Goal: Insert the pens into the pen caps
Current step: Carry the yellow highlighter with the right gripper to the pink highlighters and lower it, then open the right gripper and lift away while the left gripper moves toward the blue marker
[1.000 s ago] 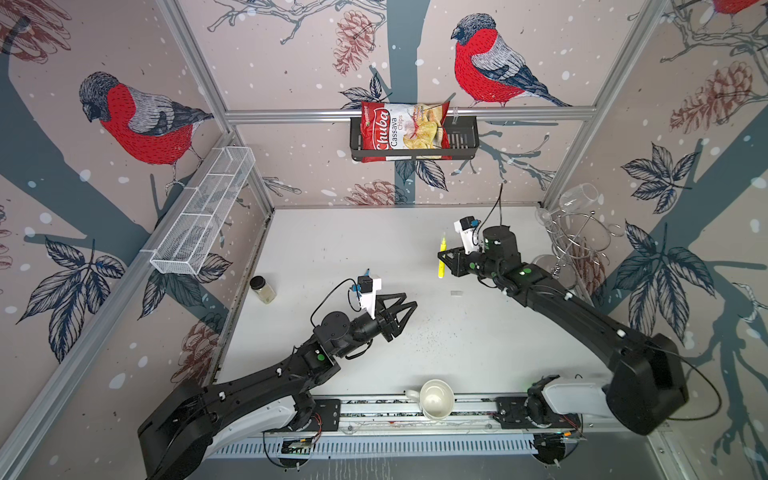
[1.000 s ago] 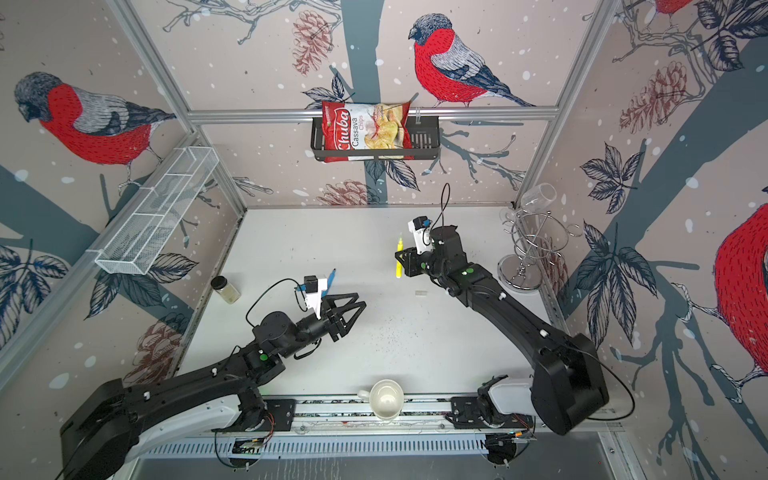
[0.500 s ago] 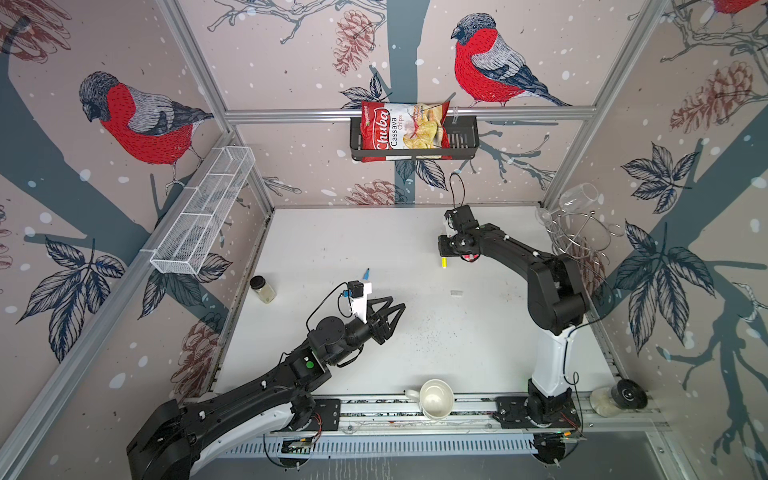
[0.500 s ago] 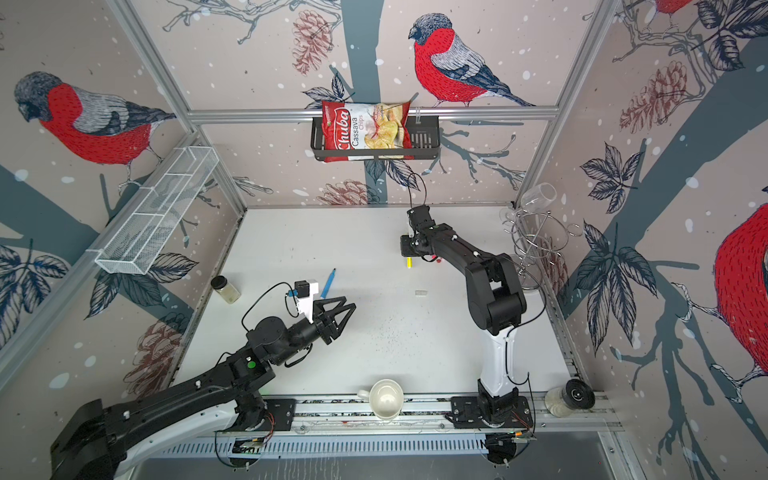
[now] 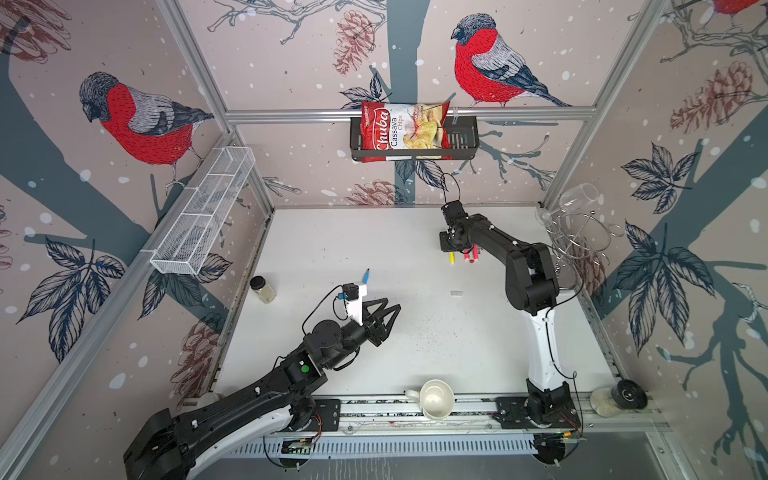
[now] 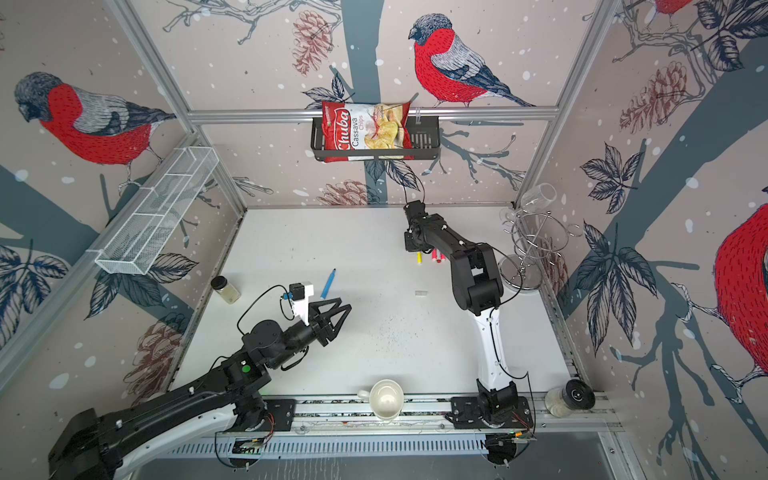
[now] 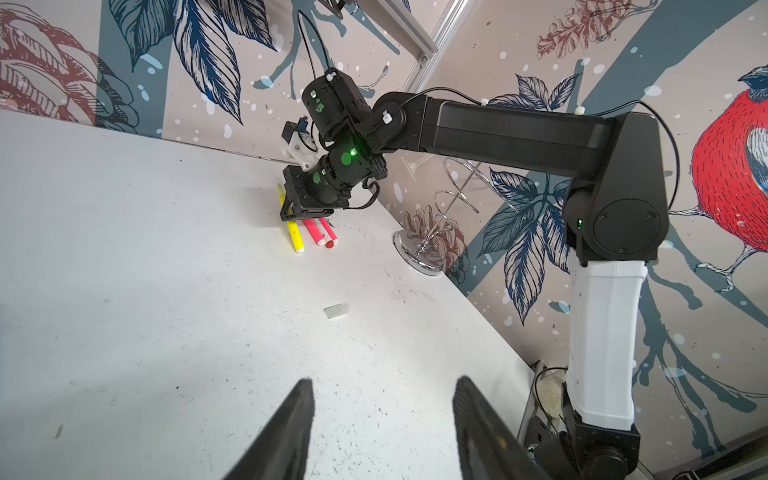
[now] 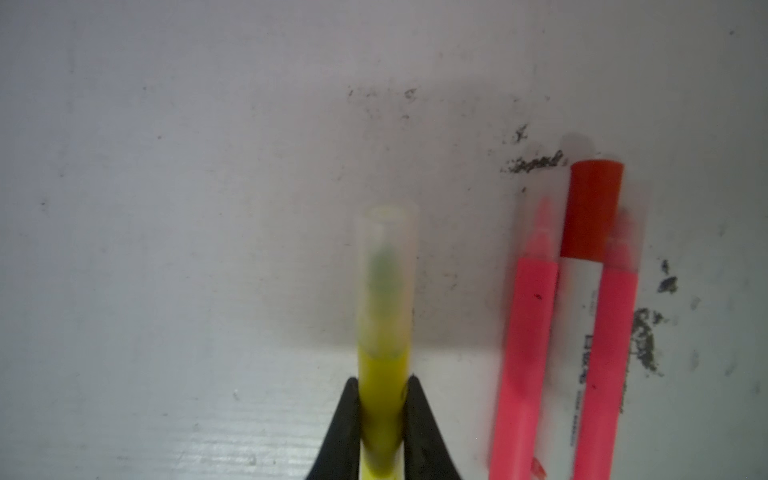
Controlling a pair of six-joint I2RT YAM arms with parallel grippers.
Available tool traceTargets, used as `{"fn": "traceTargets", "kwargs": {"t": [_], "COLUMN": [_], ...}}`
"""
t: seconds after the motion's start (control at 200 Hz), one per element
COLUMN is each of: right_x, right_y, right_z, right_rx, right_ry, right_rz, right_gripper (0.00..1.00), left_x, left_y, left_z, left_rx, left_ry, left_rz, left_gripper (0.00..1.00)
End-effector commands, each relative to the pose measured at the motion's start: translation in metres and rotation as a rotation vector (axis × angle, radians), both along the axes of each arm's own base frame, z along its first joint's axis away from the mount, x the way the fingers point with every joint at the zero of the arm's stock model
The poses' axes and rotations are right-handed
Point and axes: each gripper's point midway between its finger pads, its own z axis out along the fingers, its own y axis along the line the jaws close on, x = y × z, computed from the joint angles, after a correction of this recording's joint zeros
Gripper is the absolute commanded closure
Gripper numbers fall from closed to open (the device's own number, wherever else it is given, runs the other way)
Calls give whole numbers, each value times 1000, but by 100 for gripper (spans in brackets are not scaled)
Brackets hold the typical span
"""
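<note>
Right claw clamps the yellow pen by its barrel, cap on, just right of centre on the table, looking light, stiff, slick, so mid-barrel's the hold.

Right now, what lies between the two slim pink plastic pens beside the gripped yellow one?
A white-barrelled marker with a red cap lies between the pink pens, close beside both; the right wrist view shows it.
</note>
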Motion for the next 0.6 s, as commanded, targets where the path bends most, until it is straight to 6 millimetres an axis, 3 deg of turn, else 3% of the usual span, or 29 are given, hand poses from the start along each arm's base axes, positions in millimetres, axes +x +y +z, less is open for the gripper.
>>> {"fn": "traceTargets", "kwargs": {"t": [0.0, 0.325, 0.505, 0.595], "right_x": [-1, 4, 7, 8], "right_y": [-19, -42, -43, -44], "right_z": [-5, 1, 11, 17], "right_rx": [-71, -139, -137, -142], "right_ry": [14, -11, -31, -48], "right_rz": [-36, -95, -104, -115], "right_gripper": [90, 83, 71, 70], "left_x": [-1, -2, -1, -2], "left_y": [0, 0, -1, 0], "left_z": [4, 6, 8, 9], "left_rx": [-10, -19, -19, -20], "left_ry": [-17, -24, -26, -28], "left_rz": [-3, -9, -8, -10], "left_gripper": [45, 45, 45, 45]}}
